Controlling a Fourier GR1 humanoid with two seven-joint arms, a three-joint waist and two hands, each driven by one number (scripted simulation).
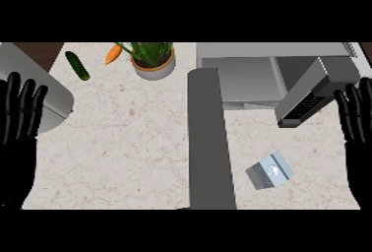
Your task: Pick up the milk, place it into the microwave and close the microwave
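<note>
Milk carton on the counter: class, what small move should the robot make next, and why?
Probably lower the right robot hand toward the milk carton. The carton lies untouched on the counter, nearer the right side, both hands are open at the edges, and the microwave already stands with its door open.

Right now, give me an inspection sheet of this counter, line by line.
Surface: pale speckled counter.
Job's things: milk carton lies on the counter at the front right; microwave at the back right, its door swung open.
Clutter: cucumber, carrot and potted plant at the back.
Hands: left hand and right hand open, resting at the side edges.
Cables: nothing seen.
Surroundings: large grey rounded object at the left.
</note>
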